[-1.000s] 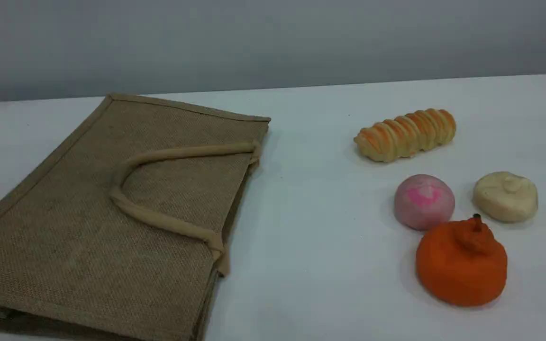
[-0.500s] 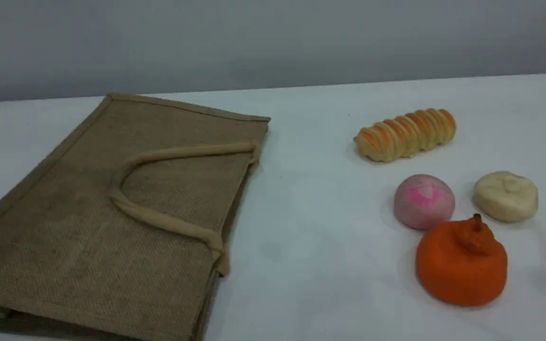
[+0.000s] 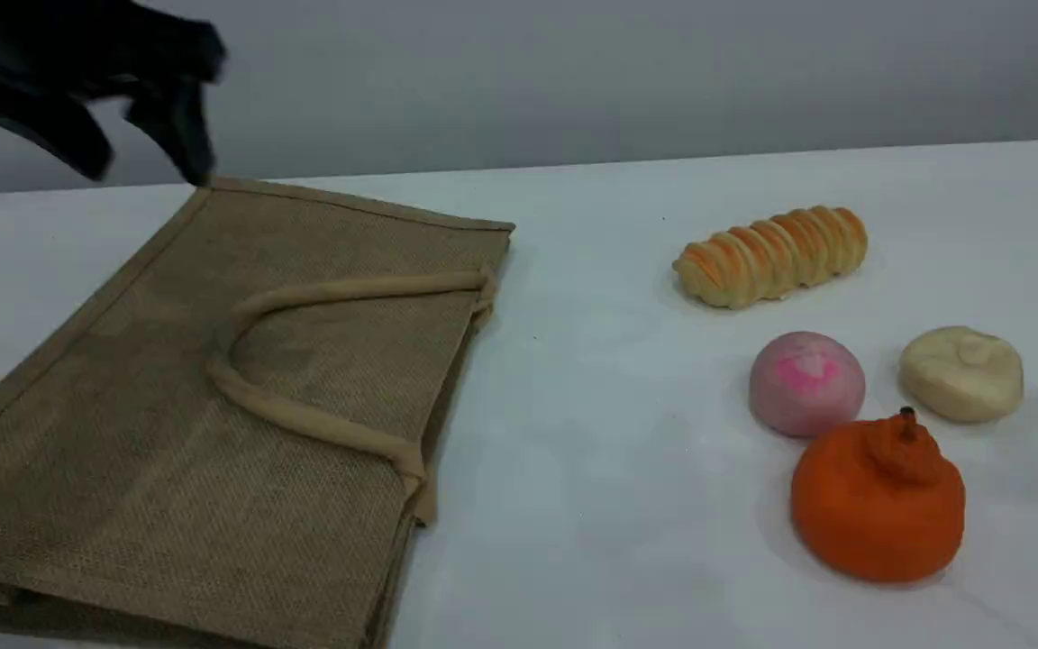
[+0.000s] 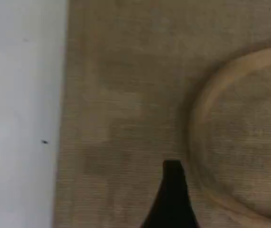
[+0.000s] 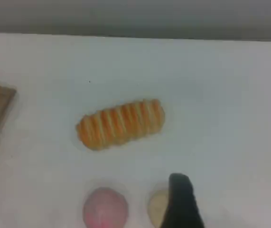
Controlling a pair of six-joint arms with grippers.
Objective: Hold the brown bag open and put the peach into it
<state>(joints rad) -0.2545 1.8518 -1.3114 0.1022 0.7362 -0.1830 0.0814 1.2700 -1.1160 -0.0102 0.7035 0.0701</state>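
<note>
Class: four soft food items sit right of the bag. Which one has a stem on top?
The orange fruit, nearest the camera. Its small dark stem sets it apart from the peach, cream bun and striped bread roll.

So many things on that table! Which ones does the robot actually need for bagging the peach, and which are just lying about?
Needed:
brown bag, lying flat
peach, pink, right of the bag
left hand, above the bag's far corner

Lying about:
striped bread roll
cream bun
orange fruit

Brown bag [image 3: 168,433]: tan-brown woven jute, beige handle [image 3: 303,419]. Peach [image 3: 805,383]: pale pink w/ magenta blotch. Bread roll [image 3: 771,255]: cream w/ orange stripes. Bun [image 3: 961,373]: cream-white. Stemmed fruit [image 3: 878,498]: orange. Table [image 3: 618,496]: white.
</note>
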